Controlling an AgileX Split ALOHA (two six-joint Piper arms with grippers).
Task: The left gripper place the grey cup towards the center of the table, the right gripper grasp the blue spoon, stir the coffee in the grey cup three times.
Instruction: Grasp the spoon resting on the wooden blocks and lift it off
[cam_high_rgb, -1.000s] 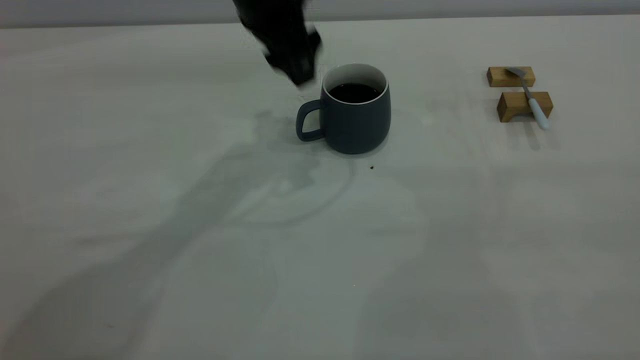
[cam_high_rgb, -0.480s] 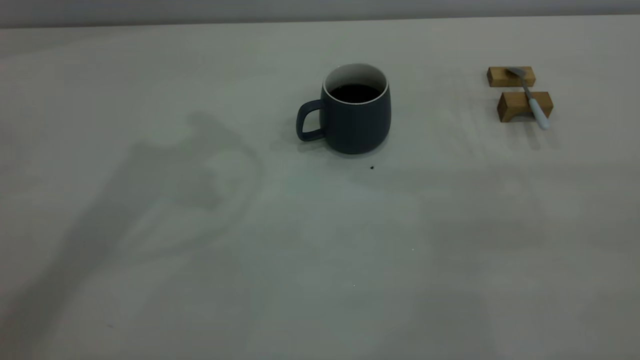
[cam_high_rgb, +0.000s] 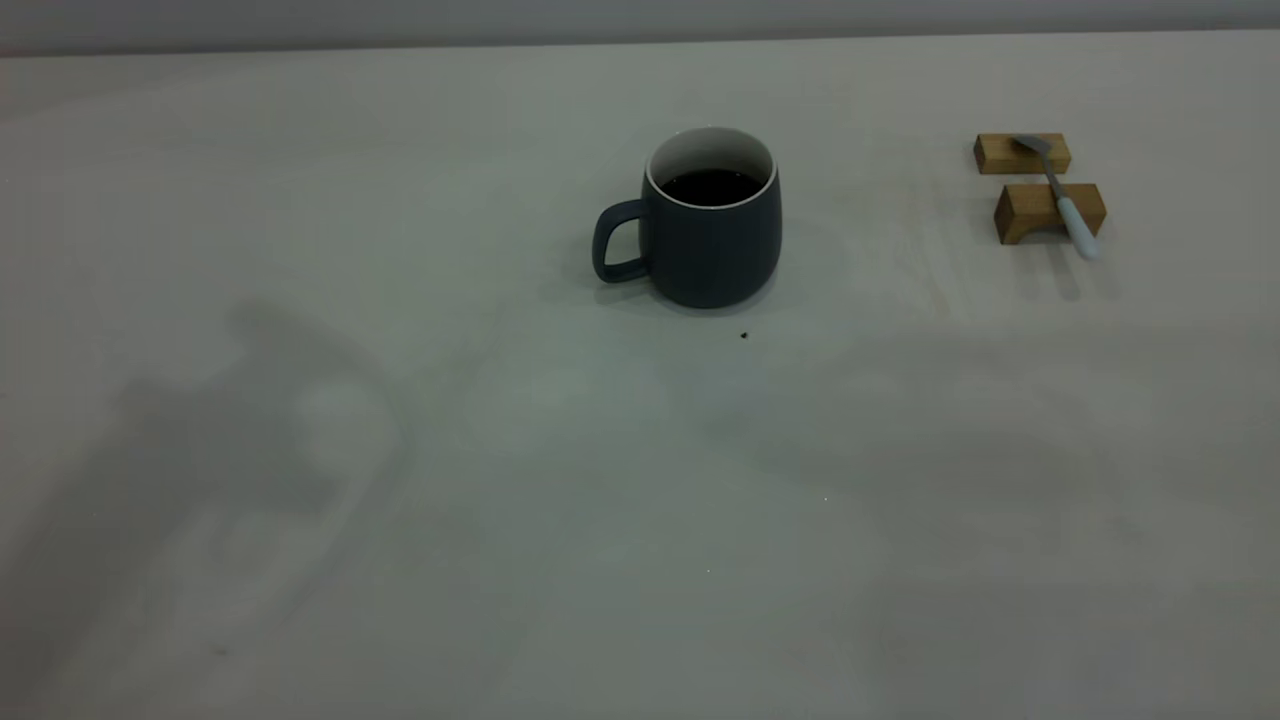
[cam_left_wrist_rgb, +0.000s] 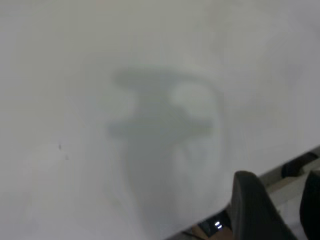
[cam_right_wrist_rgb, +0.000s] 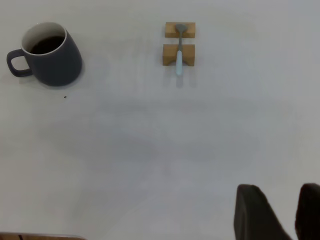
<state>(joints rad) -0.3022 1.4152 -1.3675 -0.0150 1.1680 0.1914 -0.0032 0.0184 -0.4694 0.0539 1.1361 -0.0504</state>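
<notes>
Grey cup (cam_high_rgb: 712, 228) upright mid-table (cam_high_rgb: 560, 480), coffee (cam_high_rgb: 711, 186) inside, handle toward left arm's side. Blue spoon (cam_high_rgb: 1062, 195) across two wooden blocks (cam_high_rgb: 1048, 211), well apart. Left gripper (cam_left_wrist_rgb: 280, 210), right gripper (cam_right_wrist_rgb: 280, 212) empty, fingers apart, above bare table.

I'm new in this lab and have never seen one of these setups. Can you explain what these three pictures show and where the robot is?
Two robot arms share one table. The wide picture comes from a fixed camera on their side of the table; neither arm shows in it. The other two come from cameras on the arms' wrists, looking down past their grippers.

On the table stands the grey cup with dark coffee inside. Off to one side, the blue spoon lies across two wooden blocks.

In the left wrist view, the left gripper shows as dark fingers with a gap between them, over bare table near its edge. In the right wrist view, the right gripper looks the same, well back from the spoon. Neither holds anything.
</notes>
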